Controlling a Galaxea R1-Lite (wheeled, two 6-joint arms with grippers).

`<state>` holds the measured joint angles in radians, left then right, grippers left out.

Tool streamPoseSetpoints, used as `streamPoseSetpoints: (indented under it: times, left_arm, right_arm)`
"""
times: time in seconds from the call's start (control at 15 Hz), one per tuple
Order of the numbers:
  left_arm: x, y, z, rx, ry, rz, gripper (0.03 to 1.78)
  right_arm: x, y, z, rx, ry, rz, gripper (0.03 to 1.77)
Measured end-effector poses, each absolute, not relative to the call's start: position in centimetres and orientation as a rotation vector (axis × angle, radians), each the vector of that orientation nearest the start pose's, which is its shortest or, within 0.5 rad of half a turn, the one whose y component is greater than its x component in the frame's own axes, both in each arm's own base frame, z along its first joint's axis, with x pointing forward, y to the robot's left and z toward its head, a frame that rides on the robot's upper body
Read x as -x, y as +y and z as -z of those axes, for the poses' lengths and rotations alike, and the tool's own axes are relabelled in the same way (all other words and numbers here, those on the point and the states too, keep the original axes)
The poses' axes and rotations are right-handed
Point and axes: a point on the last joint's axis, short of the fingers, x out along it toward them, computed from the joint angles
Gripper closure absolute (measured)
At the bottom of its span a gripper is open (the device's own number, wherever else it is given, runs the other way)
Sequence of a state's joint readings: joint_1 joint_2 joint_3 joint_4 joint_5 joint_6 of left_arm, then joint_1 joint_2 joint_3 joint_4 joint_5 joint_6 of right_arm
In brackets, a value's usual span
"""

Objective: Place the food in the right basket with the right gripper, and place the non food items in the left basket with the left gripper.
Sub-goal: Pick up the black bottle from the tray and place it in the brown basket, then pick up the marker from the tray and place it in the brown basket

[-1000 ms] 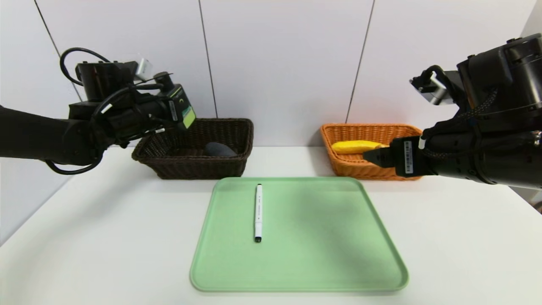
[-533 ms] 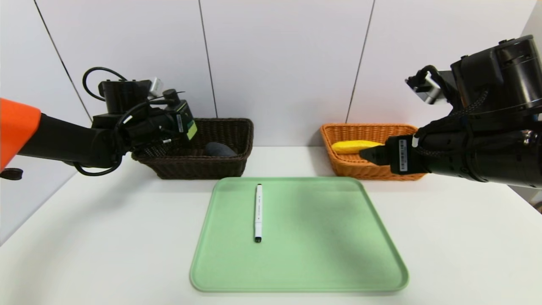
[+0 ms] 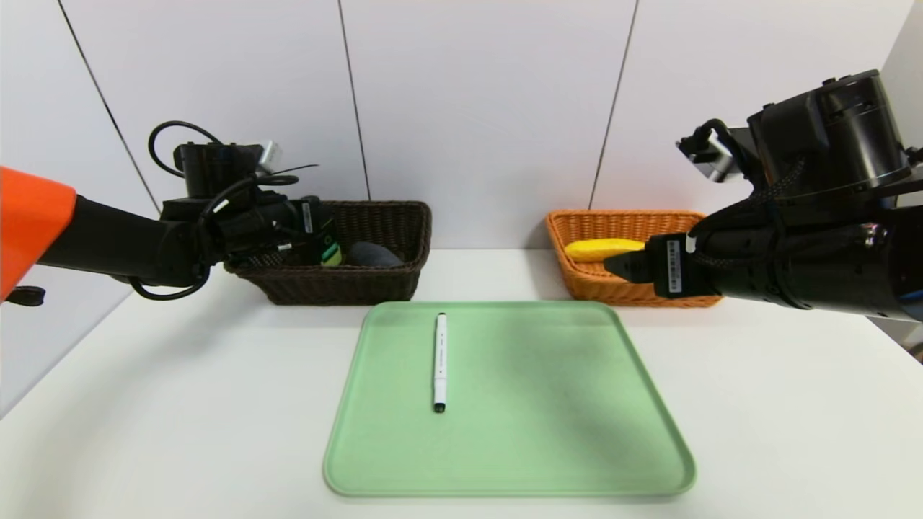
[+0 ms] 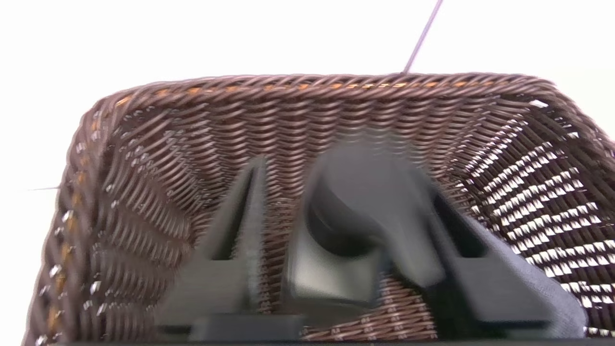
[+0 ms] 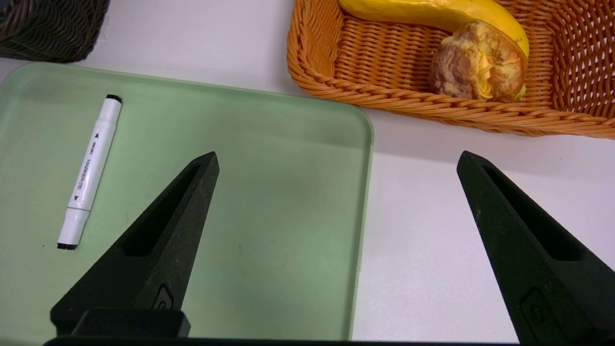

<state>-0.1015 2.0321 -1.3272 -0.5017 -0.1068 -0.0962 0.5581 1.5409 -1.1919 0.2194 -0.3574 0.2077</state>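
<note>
I hold the left gripper (image 3: pixel 326 241) just inside the dark basket (image 3: pixel 375 285), jaws parted wider than the bottle (image 3: pixel 328 245) between them, which I judge is being let go beside the cloth (image 3: pixel 371 254); the best finish is to open fully, then lift straight above the rim. The right gripper (image 3: pixel 619 265) hangs spread and empty before the orange basket (image 3: pixel 577 281), which holds the banana (image 3: pixel 602 249) and roll (image 5: pixel 475 60). The pen (image 3: pixel 440 360) lies alone on the tray (image 3: pixel 541 432), open all round.

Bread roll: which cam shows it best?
Right wrist view. The bread roll sits unobstructed in the orange basket, touching the banana. In the head view the right pincer and the basket's front wall hide it; only the banana shows. The left wrist view shows just the dark basket's interior.
</note>
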Motion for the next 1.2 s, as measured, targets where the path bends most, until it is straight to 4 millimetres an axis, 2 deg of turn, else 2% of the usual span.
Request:
streamPoseSetpoints:
  times: [0.27,0.4,0.53,0.67,0.8,0.87,1.0,1.2]
  left_arm:
    - [-41.1,-4.4,-19.9,0.094,0.201,0.196,0.55]
    - [-40.3,-4.4,-21.6,0.093,0.173,0.2,0.45]
    - [-38.8,-4.5,-24.6,0.093,0.143,0.209,0.37]
    - [-36.5,-5.0,-28.5,0.092,0.113,0.228,0.31]
    - [-33.3,-6.4,-32.4,0.094,0.127,0.277,0.27]
    - [-31.5,-7.4,-33.6,0.096,0.162,0.314,0.25]
    - [-27.8,-10.1,-35.1,0.123,0.269,0.402,0.22]
    - [-23.5,-14.0,-35.3,0.203,0.466,0.468,0.18]
  right_arm:
    - [-23.1,13.4,-25.6,0.047,0.53,-0.138,0.09]
    - [-23.2,13.2,-25.6,0.044,0.529,-0.131,0.09]
    - [-23.3,13.0,-25.7,0.039,0.528,-0.123,0.09]
    - [-23.3,12.9,-25.6,0.038,0.529,-0.12,0.09]
    - [-23.3,12.9,-25.7,0.035,0.528,-0.118,0.09]
    - [-23.3,12.9,-25.9,0.03,0.521,-0.119,0.09]
    - [-23.5,12.9,-26.3,0.022,0.507,-0.121,0.09]
    - [-23.6,13.1,-26.9,0.011,0.493,-0.125,0.09]
